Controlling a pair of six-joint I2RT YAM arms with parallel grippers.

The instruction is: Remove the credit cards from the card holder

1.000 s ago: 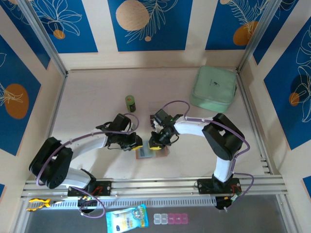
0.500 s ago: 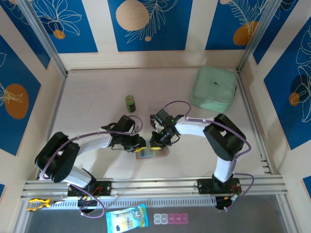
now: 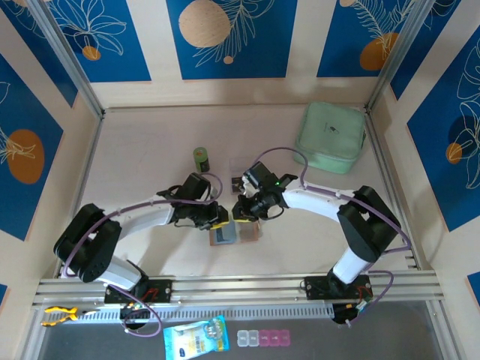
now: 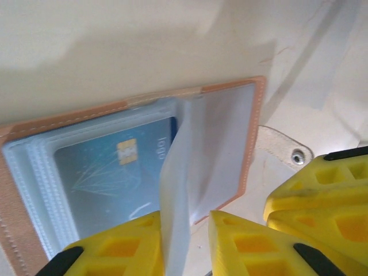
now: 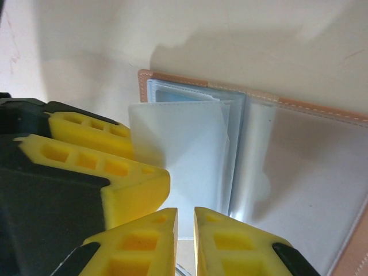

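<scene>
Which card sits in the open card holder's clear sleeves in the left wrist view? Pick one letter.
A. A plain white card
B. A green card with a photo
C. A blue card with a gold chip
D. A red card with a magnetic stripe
C: in the left wrist view a blue card with a gold chip lies behind the clear sleeves on the left half of the open card holder.

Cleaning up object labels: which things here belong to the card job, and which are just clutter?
Job: card holder; blue card in its clear sleeve; left gripper; right gripper.

Lying about: mint-green case; small green can; blue-yellow packet; small compartment box; yellow-handled pliers.
</scene>
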